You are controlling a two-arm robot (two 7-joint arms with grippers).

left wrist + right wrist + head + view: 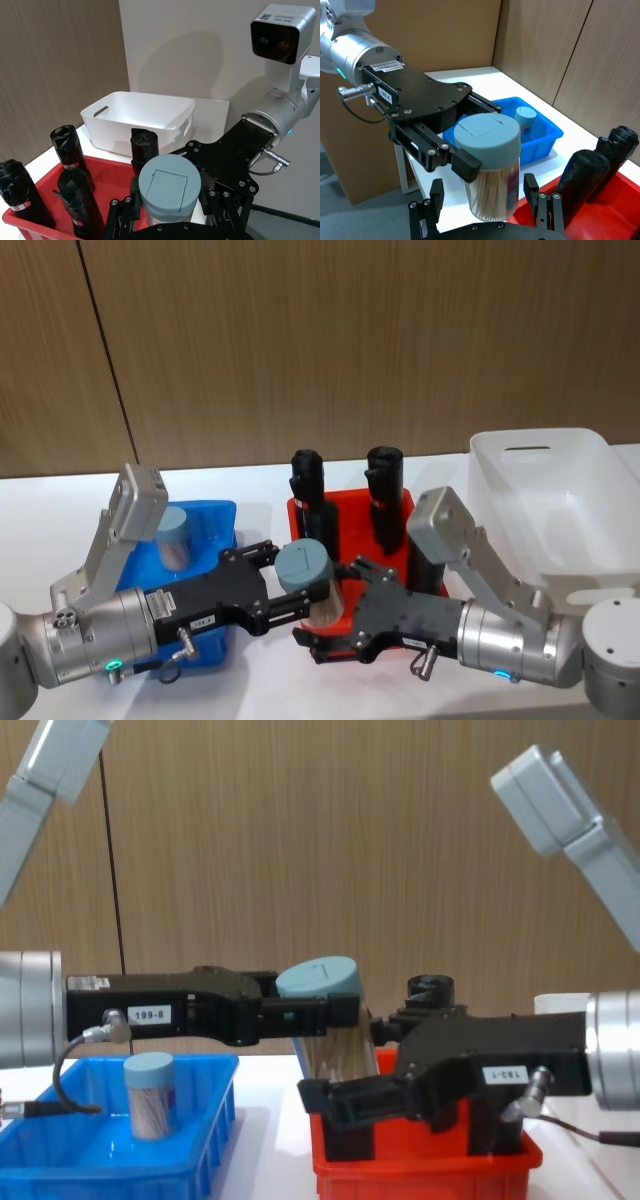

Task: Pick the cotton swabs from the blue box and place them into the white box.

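Swab jar (303,567) in left pincer (298,585); chest view: second jar (149,1097) in blue box (205,1160).

My left gripper (300,585) and right gripper (337,608) are flat black housings dotted with small silver screw heads, ending in black linkage fingers (464,165). Each sits on a brushed silver cylindrical wrist (95,635) with a small glowing light (113,667), green on my left and bluish on my right. A thin black cable (62,1072) loops from a metal plug (103,1031) on the left housing; the right housing has a similar plug. A white label (147,1015) on the left reads 199-8. Pale grey box cameras (138,502) ride on grey brackets (100,550) above both wrists. The right camera has a dark front and a code sticker (272,17).
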